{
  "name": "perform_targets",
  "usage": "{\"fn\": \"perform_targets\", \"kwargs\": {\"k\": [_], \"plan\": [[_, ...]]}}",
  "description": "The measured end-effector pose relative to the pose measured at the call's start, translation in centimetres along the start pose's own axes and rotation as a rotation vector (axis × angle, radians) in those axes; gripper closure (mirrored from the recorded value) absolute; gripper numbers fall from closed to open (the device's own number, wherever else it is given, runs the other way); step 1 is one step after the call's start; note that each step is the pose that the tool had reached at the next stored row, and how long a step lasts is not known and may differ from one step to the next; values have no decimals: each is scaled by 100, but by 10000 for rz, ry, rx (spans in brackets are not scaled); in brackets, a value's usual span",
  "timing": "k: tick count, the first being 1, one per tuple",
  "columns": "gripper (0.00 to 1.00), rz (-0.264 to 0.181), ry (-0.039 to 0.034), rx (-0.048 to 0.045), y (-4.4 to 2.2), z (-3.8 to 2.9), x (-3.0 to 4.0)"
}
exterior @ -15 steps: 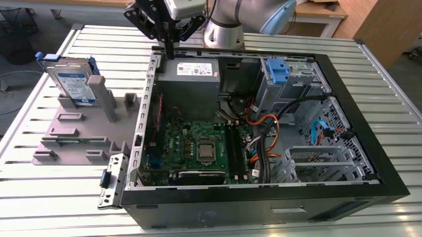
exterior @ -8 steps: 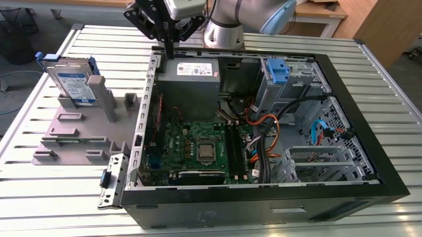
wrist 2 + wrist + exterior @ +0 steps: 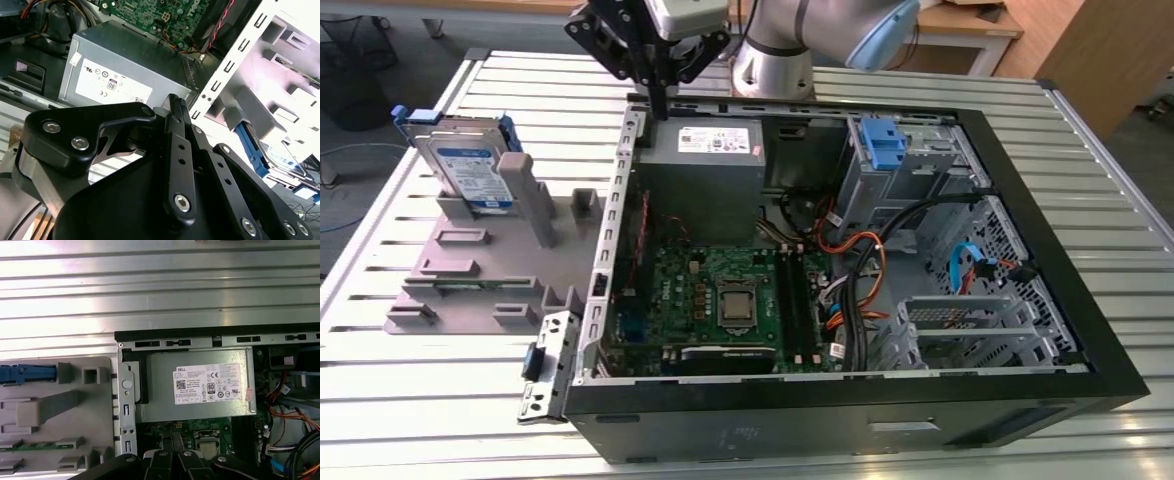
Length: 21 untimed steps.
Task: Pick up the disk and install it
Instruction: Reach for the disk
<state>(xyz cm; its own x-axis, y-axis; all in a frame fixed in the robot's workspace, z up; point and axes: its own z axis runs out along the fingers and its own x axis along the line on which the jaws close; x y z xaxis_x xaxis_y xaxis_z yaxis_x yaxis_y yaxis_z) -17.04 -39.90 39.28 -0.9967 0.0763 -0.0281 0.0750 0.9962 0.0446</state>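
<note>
Black linkage arms of the gripper (image 3: 175, 102) lie closest in both wrist views, its fingers drawn together with nothing between them. In the exterior view the gripper (image 3: 658, 112) hangs over the far edge of the open computer case (image 3: 1107, 330), just above the corner of the grey power supply (image 3: 704, 150) with its white label. The disk (image 3: 467, 165) stands upright in a slot of the grey plastic fixture (image 3: 467, 280) on the slatted metal table (image 3: 400, 400), outside the case on the exterior view's left and well apart from the gripper. Its blue carrier frames the labelled silver drive. Inside the case lie the green motherboard (image 3: 720, 300) and, at the far corner, an upright blue latch (image 3: 883, 145).
</note>
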Motion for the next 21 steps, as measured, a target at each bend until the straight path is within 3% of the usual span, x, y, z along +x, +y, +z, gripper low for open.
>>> {"fn": "perform_targets", "kwargs": {"k": [21], "plan": [[89,0,0,0,-4,-2,53]]}}
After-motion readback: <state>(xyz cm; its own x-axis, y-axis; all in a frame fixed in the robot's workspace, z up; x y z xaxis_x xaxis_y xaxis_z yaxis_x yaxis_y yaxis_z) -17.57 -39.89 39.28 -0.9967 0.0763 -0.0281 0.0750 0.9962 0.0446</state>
